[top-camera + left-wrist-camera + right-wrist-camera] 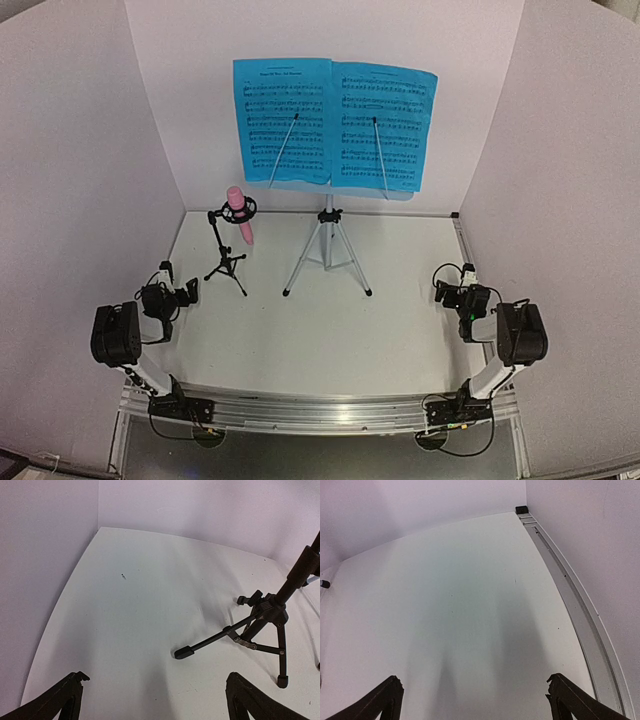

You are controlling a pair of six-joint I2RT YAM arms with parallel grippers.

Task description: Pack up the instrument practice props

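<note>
Top external view sets the pale music stand (327, 245) upright at the back of the counter (330, 340), with two blue sheet-music pages (283, 122) spread across its desk, each crossed by a thin wire arm (284, 150). Just left of it is the black mic stand (226, 262), the pink toy microphone (240, 213) tilted in its ring. Nothing looks packed yet. The left pincer (157, 702) hangs wide and empty to the left of that small tripod. The right pincer (475, 702), well to the music stand's right, is equally wide and empty. Lifting the microphone along its own tilt seems the wise start, since the little tripod would probably tip under sideways pull, and its feet sit near the music stand's left leg.
</note>
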